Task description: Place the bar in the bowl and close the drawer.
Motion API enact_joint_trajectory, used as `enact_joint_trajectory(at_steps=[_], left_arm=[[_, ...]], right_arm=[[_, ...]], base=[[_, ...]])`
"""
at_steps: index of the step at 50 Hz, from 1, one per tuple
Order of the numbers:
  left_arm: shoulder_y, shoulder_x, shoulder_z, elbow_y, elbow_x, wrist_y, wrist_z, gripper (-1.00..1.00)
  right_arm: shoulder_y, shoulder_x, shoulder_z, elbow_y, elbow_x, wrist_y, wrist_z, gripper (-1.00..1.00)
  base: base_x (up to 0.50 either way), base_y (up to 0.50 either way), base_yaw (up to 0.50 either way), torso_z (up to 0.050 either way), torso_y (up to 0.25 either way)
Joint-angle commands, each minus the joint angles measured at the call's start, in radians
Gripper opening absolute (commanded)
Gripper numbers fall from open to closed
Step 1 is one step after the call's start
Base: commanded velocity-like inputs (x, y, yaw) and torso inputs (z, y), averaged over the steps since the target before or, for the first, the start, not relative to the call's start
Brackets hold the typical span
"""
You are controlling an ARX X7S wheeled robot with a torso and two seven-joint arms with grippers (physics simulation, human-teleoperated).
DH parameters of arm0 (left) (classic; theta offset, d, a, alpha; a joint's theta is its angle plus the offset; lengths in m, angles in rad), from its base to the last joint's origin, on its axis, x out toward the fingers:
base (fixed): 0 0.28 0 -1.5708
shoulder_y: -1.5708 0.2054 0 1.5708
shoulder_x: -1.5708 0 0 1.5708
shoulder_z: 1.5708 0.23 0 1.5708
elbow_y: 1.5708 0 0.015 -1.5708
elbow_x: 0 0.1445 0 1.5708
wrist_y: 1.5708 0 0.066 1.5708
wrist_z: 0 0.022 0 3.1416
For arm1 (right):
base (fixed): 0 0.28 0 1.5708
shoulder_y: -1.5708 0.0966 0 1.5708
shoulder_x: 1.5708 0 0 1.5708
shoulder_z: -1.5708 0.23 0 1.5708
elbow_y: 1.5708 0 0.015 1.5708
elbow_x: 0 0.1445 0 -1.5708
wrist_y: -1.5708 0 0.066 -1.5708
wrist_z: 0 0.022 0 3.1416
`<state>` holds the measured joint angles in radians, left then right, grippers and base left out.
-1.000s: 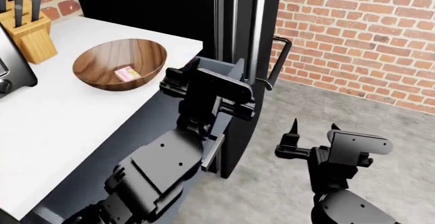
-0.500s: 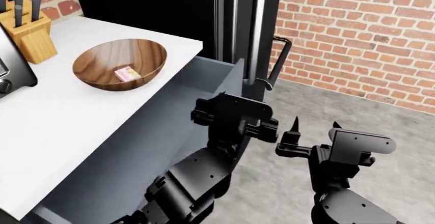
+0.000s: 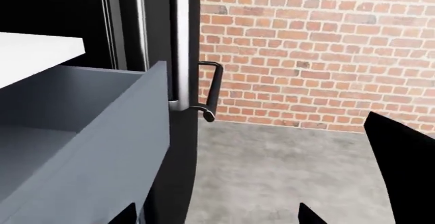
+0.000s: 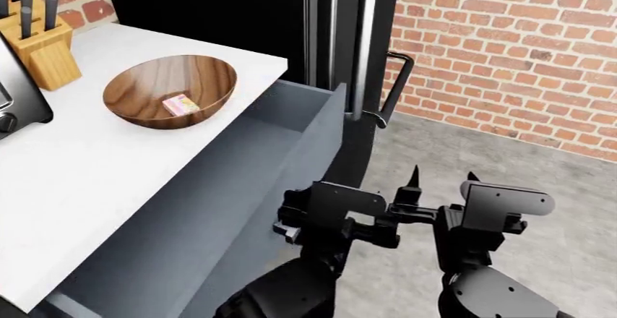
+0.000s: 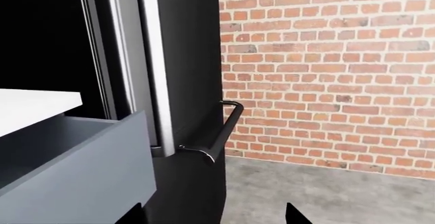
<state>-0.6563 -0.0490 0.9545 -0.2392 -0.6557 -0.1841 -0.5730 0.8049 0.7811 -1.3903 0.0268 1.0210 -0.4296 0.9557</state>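
Left wrist view: we see the deep grey-blue drawer point(image 3: 102, 132) pulled out, plain grey inside, its front edge beside a tall black cabinet point(image 3: 178, 147) with a steel strip; a dark bar handle point(image 3: 211, 89) sticks out toward the red brick wall point(image 3: 319, 51), grey concrete floor point(image 3: 272, 173) below. Only dark tips of the left pincer show at the frame edge, so we cannot tell from here how wide it stands. Head view: the small flat pink bar with a yellow-green edge point(image 4: 180, 104) lies inside the wide round brown wooden bowl point(image 4: 207, 72), which sits on the white desk point(image 4: 87, 166) near its corner. A wooden knife block point(image 4: 39, 47) stands behind the bowl, a dark toaster edge point(image 4: 14, 108) at the frame's left. The drawer point(image 4: 241, 188) is open below the desk edge. The left pincer point(image 4: 381, 224) hangs just off the drawer front, holding nothing that we can see; its opening is hidden. The right pincer point(image 4: 443, 181) is spread wide with nothing between its pointed fingers point(image 4: 415, 177), over the floor, close beside the left one. Right wrist view: the same open drawer point(image 5: 75, 168), black cabinet, handle point(image 5: 221, 132) and brick wall; the pincer tips barely show.
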Motion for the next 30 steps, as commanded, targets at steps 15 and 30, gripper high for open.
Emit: enact_joint_trajectory(at_steps=[15, 30], left_arm=[[0.100, 0.007, -0.012, -0.158, -0.032, 0.137, -0.013, 1.00], [0.090, 0.046, 0.007, -0.362, -0.113, 0.256, 0.027, 1.00]], right_arm=[[0.003, -0.003, 0.003, -0.007, -0.011, 0.021, 0.008, 1.00], [0.002, -0.006, 0.007, -0.007, -0.011, 0.026, 0.002, 1.00]], base=[[0.00, 0.00, 0.00, 0.000, 0.000], [0.00, 0.00, 0.00, 0.000, 0.000]])
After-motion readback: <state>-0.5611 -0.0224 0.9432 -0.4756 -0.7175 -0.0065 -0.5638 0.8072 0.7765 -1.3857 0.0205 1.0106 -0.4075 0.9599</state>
